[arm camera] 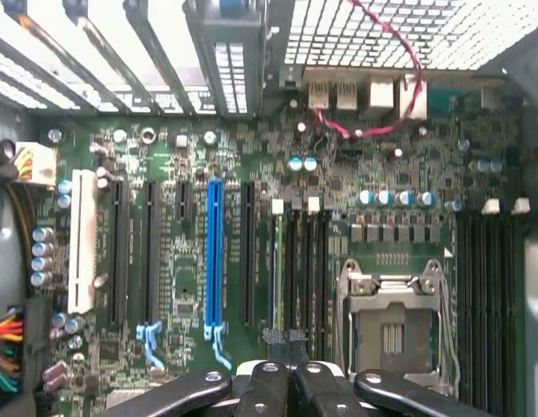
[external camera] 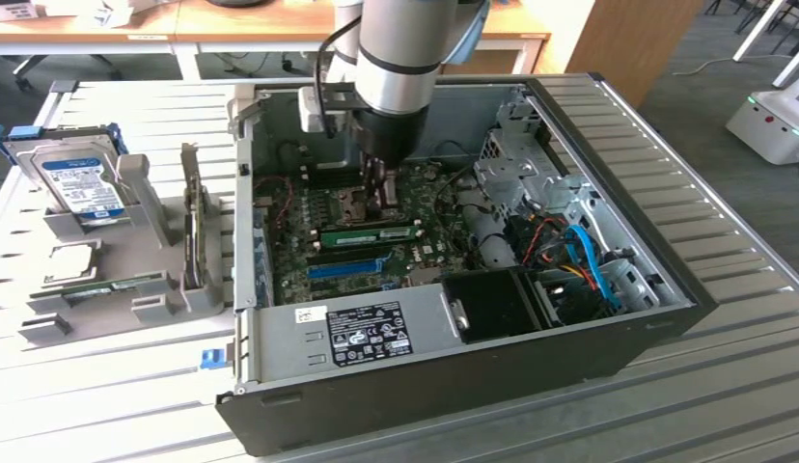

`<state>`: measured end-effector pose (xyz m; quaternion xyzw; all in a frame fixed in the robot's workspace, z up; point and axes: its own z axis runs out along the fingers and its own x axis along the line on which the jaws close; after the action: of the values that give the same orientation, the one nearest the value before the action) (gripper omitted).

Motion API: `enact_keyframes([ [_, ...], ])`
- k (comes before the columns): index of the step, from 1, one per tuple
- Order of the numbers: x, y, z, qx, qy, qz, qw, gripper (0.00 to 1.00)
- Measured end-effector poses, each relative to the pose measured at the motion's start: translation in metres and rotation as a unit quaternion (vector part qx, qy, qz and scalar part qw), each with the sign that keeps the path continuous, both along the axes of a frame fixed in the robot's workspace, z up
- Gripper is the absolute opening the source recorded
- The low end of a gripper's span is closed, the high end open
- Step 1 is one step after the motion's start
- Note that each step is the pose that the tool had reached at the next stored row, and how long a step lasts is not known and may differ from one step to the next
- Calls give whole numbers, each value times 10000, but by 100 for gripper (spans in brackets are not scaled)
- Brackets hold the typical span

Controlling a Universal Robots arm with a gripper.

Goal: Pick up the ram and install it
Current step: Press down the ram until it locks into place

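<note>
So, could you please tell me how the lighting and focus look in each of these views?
Exterior view: even room light, soft shadows inside the computer case, mild sheen on the hard drive. Wrist view: motherboard lit evenly, the white vented wall overexposed, the shut tool dark and soft.

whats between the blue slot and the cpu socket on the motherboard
In the wrist view, a long black slot and then a bank of narrow memory slots lie between the blue slot and the CPU socket.

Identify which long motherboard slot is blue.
The blue slot stands among the black slots, between a short black one and a long black one, with pale blue clips at its end.
</note>
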<state>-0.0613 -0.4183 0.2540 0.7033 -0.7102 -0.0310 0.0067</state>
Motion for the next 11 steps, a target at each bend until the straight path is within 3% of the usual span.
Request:
enact_keyframes([
  [11,-191,0,-2,0,15,0,10000,11],
])
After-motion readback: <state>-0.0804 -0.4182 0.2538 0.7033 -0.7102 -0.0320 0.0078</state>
